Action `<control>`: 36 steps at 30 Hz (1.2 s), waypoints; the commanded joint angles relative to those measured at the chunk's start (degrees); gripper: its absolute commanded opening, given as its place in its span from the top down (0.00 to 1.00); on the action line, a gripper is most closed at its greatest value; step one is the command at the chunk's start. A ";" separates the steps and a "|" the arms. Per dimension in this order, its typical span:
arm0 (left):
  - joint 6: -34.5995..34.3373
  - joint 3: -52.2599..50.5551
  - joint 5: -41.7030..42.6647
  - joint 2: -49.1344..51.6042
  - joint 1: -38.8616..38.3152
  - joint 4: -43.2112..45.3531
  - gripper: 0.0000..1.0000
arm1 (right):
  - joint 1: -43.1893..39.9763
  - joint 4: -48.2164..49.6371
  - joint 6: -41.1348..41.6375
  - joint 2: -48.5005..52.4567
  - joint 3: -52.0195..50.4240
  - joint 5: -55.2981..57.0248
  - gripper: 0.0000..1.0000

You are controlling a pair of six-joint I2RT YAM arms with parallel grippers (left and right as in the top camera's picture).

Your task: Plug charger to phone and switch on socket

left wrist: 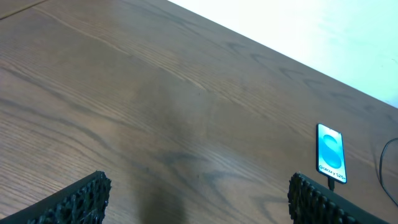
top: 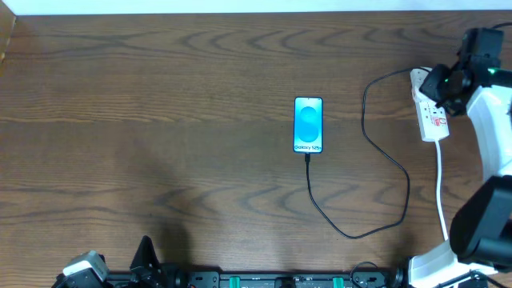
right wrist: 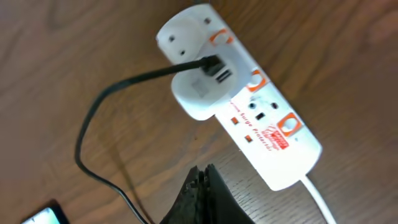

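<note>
The right hand [right wrist: 201,177] is over at the far right side of the table [top: 160,96], its two dark fingers pressed together to a point with nothing between them; it is closed and empty. The socket [right wrist: 261,118] lies right by it; from the right wrist view the fingertips sit just off the strip's long edge, near the middle, and I cannot tell whether they touch it. From overhead the hand overlaps the strip's far half. The socket is a narrow white strip lying slantwise, with orange-red switches [right wrist: 291,123] along one side; I cannot tell how any of them is set. Its white lead [top: 442,192] runs off the near end toward the robot's base.

The charger [top: 376,228] has its white plug head [right wrist: 202,90] seated in the strip, second place from the far end; the thin black cable leaves the head, swings out in a wide loop across the wood and comes back up to the phone [top: 309,125]. The connector tip [top: 309,157] meets the phone's near short edge. The phone lies flat about mid-table, screen up and lit bright blue, well apart from the right hand and to its left.

The left hand [left wrist: 199,186] is low at the near left edge, fingers spread wide and holding nothing; the phone shows small and far off to its right, well apart from it.
</note>
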 commanded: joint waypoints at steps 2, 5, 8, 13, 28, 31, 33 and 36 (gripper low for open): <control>0.15 -0.07 -0.35 -0.50 0.28 -0.04 0.09 | -1.03 -0.13 7.72 1.70 -0.11 3.21 0.99; 0.15 -0.07 -0.35 -0.50 0.28 -0.04 0.09 | -1.31 0.11 11.15 3.56 0.37 2.86 0.99; 0.15 -0.07 -0.35 -0.50 0.28 -0.04 0.09 | -1.44 -0.24 12.98 5.09 1.68 2.51 0.99; 0.13 -0.07 -0.35 -0.50 0.28 -0.04 0.09 | -2.62 -1.60 16.39 7.72 3.91 2.54 0.99; 0.13 -0.07 -0.33 -0.50 0.28 -0.04 0.09 | -4.81 -1.79 15.87 17.73 9.70 0.57 0.99; 0.15 -0.07 -0.35 -0.50 0.28 -0.04 0.09 | -4.87 -1.51 15.98 17.75 9.70 1.01 0.99; 0.15 -0.07 -0.35 -0.50 0.28 -0.04 0.09 | -4.92 -1.27 16.06 17.86 9.70 1.77 0.99; 0.15 -0.07 -0.35 -0.50 0.28 -0.04 0.09 | -5.03 -0.04 16.06 17.90 9.70 1.92 0.99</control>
